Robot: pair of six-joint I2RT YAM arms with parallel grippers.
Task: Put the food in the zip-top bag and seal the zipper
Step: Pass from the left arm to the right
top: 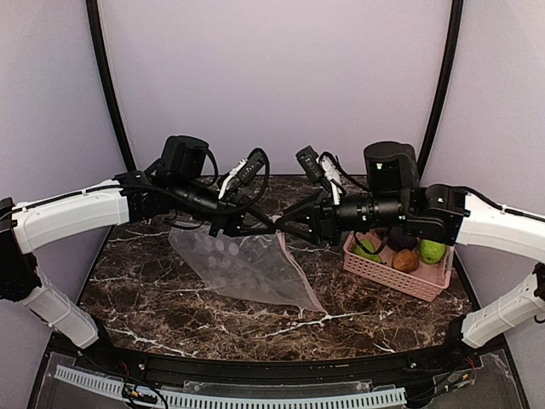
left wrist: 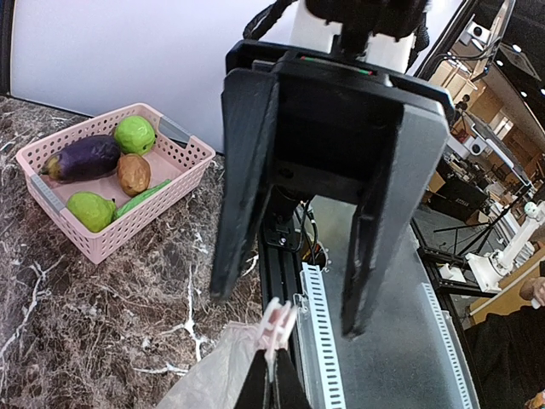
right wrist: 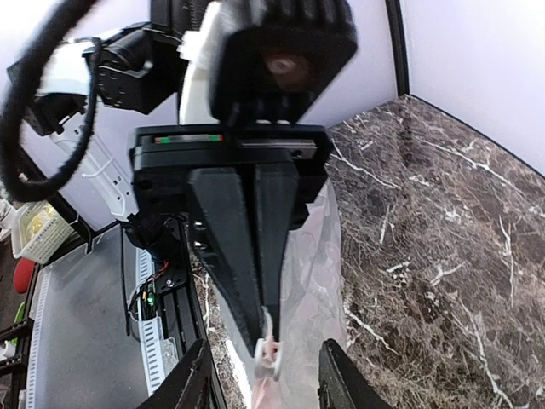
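The zip-top bag [top: 238, 264] hangs from my left gripper, its pink zipper [top: 294, 274] along the right edge. My left gripper [left wrist: 274, 362] is shut on the zipper's end, with the pale slider tab [left wrist: 279, 324] sticking out past its tips. My right gripper [right wrist: 265, 348] faces it, open, its fingers [right wrist: 197, 375] standing either side of the slider tab [right wrist: 269, 356] without touching it. The two grippers meet at the bag's far corner [top: 283, 228]. The food lies in the pink basket [left wrist: 136, 232]: eggplant [left wrist: 85, 158], round green fruit [left wrist: 134, 134], brown lump [left wrist: 134, 174], pear [left wrist: 92, 210], cucumber piece [left wrist: 143, 198].
The pink basket [top: 400, 281] stands at the right of the table, just under my right arm. Black frame rails and a slotted white cable duct [top: 255, 399] run along the table's near edge. Curved black poles and a grey backdrop close the far side.
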